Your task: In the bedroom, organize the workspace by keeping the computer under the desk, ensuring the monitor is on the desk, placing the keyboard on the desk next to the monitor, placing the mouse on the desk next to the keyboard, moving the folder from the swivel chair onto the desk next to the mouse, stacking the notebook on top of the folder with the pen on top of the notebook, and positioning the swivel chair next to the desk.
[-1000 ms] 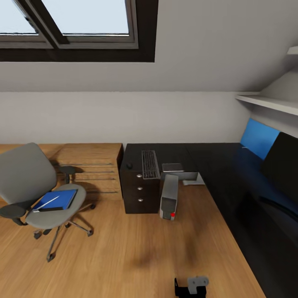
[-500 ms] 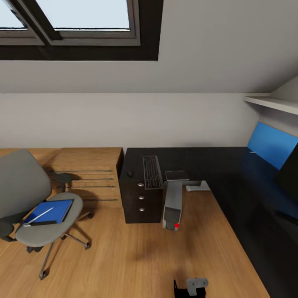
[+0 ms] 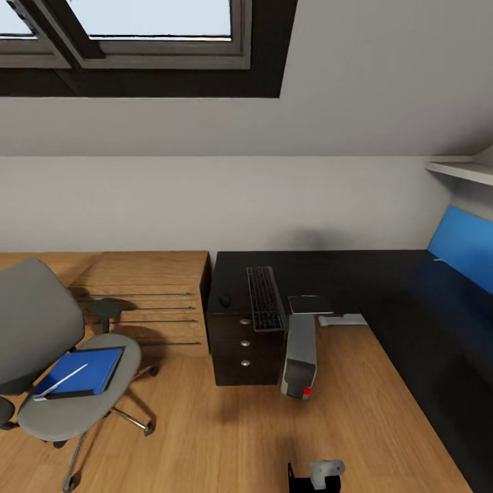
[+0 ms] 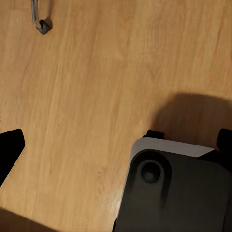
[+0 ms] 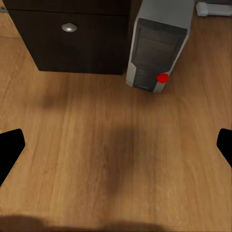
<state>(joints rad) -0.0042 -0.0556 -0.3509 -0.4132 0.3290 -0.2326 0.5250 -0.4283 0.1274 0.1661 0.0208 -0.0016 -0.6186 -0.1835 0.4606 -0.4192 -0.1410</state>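
The right gripper (image 5: 116, 145) is hovering over bare wood floor (image 3: 226, 438) with its two fingers (image 5: 9, 150) spread wide and gripping nothing; whether the left fingers (image 4: 8, 152) are open I cannot tell. Just beyond the right fingers, one computer (image 5: 157, 46) is standing beside the counter (image 3: 329, 274), whose block is showing three knobs. Farther off, one keyboard (image 3: 264, 298) and one mouse (image 3: 224, 300) are lying on the counter, while well to the left one swivel chair (image 3: 48, 356) is carrying one folder (image 3: 82, 371) and one pen (image 3: 60, 381).

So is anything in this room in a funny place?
Yes. The blue folder lies on the swivel chair seat with a pen across it, not on the desk. The computer stands out on the floor beside the drawers.
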